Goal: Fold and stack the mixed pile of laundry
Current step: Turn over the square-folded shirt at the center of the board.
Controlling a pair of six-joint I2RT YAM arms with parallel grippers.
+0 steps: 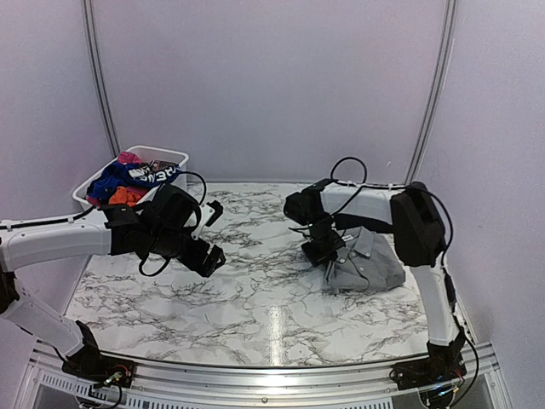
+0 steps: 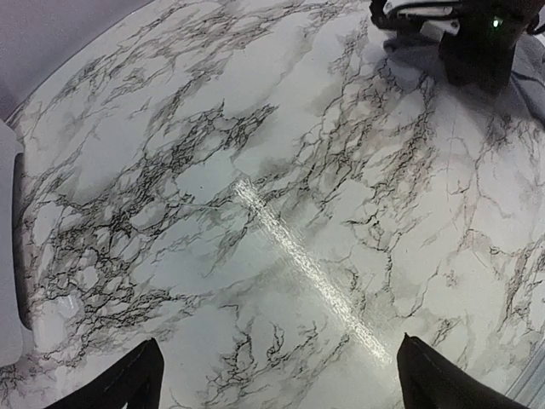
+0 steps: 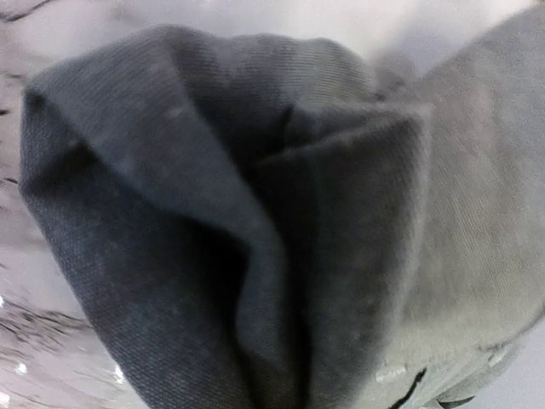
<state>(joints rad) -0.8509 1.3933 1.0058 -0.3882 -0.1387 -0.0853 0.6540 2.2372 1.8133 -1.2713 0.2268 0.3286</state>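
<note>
Marble-patterned, the counter [image 1: 255,298] is enclosed by pale walls [image 1: 272,85]. At its right side a grey shirt [image 1: 368,266] is seen lying folded into a packet. The right pincer [image 1: 322,249] is set at the shirt's left edge and is closed tight on a bunched fold of it. In the right wrist view the cloth fills most of the picture, and the fingers are hidden. The left pincer [image 1: 210,258] is held over bare counter left of centre, well apart from the shirt, its jaws spread wide with nothing between them. In the far left corner a white basket [image 1: 174,156] is set, filled with a heap of clothes [image 1: 128,181] — blue, orange and pink pieces can be made out.
</note>
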